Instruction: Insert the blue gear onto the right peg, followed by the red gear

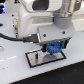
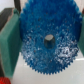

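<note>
The claw [image 1: 52,47] is pinching the flat, round, bright blue plastic toothed gear [image 1: 52,48] by its rim, one teal-padded finger [image 2: 8,40] pressing against the teeth on one side and the other pad barely showing at the opposite edge. The gear is hanging just above the grey rectangular black-edged plate [image 1: 37,59] lying on the white table [image 1: 15,70]; the pegs themselves are too small to make out. In the wrist view the dark centre hole [image 2: 48,40] is showing clearly. The gear is looking light and stiff, its teeth offering grip, so holding it by opposite edges seems sound. A sliver of red [image 2: 4,80], possibly the red gear, is peeking in at the wrist view's corner.
</note>
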